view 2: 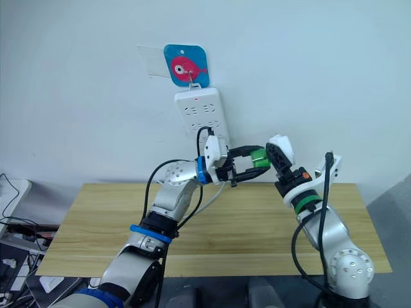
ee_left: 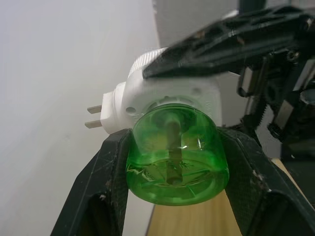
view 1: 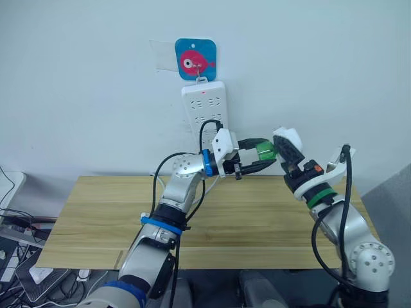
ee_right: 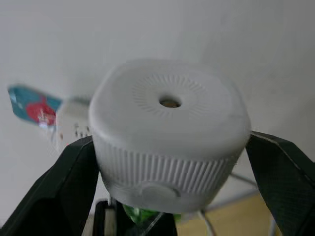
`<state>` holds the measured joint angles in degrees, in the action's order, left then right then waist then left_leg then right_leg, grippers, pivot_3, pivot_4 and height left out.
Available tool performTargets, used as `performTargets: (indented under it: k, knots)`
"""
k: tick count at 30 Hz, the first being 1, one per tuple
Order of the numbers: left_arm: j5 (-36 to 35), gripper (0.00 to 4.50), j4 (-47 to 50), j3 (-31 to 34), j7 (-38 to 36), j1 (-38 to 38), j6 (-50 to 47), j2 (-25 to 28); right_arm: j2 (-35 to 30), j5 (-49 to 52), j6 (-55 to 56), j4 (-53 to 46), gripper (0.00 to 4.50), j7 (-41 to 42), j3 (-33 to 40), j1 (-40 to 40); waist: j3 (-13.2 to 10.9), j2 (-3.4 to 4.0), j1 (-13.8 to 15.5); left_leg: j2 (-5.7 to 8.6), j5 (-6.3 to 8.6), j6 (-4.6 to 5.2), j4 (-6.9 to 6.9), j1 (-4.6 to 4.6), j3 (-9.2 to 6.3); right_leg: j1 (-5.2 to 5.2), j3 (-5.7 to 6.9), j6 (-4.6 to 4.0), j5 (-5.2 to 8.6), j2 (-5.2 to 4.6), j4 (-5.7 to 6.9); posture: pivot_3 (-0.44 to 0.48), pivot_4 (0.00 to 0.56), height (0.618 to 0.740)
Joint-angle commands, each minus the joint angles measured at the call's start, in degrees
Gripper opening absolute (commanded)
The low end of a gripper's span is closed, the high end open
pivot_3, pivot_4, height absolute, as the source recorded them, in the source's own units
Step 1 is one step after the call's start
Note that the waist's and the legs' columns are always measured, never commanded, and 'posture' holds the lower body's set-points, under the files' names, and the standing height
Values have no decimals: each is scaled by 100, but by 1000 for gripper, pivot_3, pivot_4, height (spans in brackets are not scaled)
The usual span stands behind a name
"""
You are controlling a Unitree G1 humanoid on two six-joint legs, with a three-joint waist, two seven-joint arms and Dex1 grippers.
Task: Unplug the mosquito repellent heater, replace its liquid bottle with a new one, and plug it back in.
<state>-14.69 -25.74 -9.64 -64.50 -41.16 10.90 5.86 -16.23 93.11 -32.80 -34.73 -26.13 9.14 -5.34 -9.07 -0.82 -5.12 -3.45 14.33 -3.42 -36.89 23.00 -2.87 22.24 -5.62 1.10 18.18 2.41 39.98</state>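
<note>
You see one mosquito repellent heater [ee_right: 170,132] in the air over the table [view 1: 257,224]. Your right gripper [ee_right: 170,162] is open around it. Your left gripper [ee_left: 177,167] squeezes its one green bottle [ee_left: 176,160]. The left wrist view shows two prongs [ee_left: 94,116].

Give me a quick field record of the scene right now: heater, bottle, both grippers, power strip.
heater: mosquito repellent heater unplugged, held in the air above the table, prongs bare
bottle: green liquid bottle still seated in the heater's base
left gripper: left gripper shut on the green bottle
right gripper: right gripper open around the heater's white body
power strip: white power strip hanging on the wall, under a blue fish sticker
</note>
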Motion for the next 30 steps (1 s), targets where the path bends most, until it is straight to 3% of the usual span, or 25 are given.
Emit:
performTargets:
  k: [1,6,9,12,18,30]
  knots:
    - [-210,2251,-158,54,-635,-193,345,166,-822,1285,-435,241,4449,301,349,-41,0,0,1,0,0,0,-2,-1,0,-1,0,0,0,0,0,-76,143,740]
    - [-375,2251,-303,35,-1553,-231,629,450,-1912,1989,-1937,1308,4449,1684,808,-169,-5,-6,12,1,0,1,-2,-1,0,-5,2,0,0,0,-2,-59,149,740]
    - [-314,2251,-303,-55,-1874,-226,935,505,-2521,1989,-2940,1827,4449,2682,717,-233,-9,0,34,-1,1,2,3,-2,-2,-4,4,-1,0,3,-3,-41,152,740]
    - [-234,2251,-327,-110,-2059,-214,1223,509,-2811,1989,-3477,2300,4449,3178,513,-579,-13,-5,32,-2,1,3,2,-2,-1,-4,2,-1,0,3,-4,-20,154,740]
    - [-141,2251,-147,-204,-2066,-118,1555,535,-2786,1989,-3820,2830,4449,3267,244,-1168,-17,-7,79,-2,1,3,-4,-3,-3,-6,3,1,-1,5,-2,9,156,740]
    - [-32,2251,-289,-222,-1919,-181,1700,611,-2785,1989,-3927,3017,4449,3212,203,-1254,-17,-8,309,-3,2,6,-6,0,-3,-4,4,0,-1,4,-5,19,156,740]
